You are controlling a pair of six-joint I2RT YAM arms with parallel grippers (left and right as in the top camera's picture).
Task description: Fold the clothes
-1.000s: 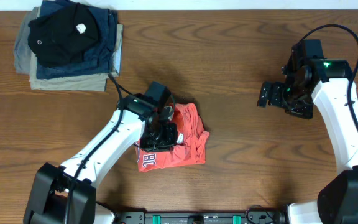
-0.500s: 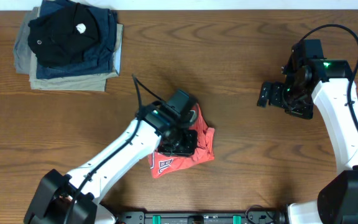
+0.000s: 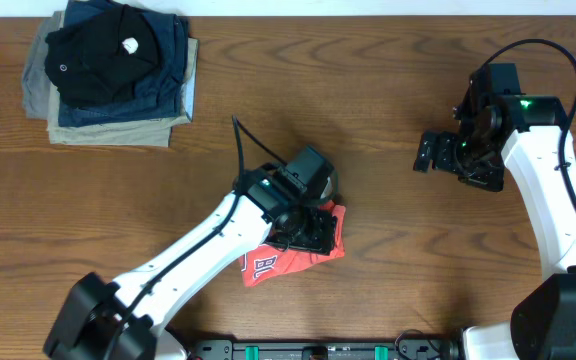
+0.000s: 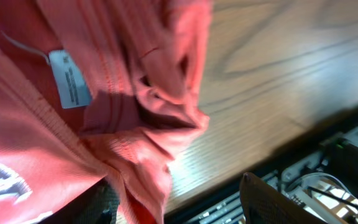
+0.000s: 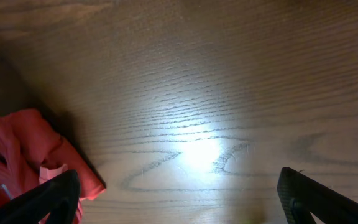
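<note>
The clothes, a coral-red T-shirt point(image 3: 268, 262), lie bunched near the table's front centre, with white lettering showing at the lower left. My left gripper point(image 3: 313, 232) sits right on top of the shirt's right part. In the left wrist view the shirt point(image 4: 73, 124) fills the left half of the frame, its white care label point(image 4: 70, 78) showing. The left gripper point(image 4: 176, 199) has its jaws apart, and a loose fold droops against the left finger. Far to the right, my right gripper point(image 3: 426, 153) hangs open over bare wood. In its own view the right gripper point(image 5: 179, 186) holds nothing, and the shirt point(image 5: 17, 149) is at the left edge.
A stack of folded black, navy and khaki garments point(image 3: 113, 70) sits at the back left corner. The table's front edge with a black rail point(image 4: 303, 180) lies just beyond the shirt.
My left arm has swung right and toward the front, dragging the shirt with it, and its jaws have gone from shut to apart. The right arm has not moved.
</note>
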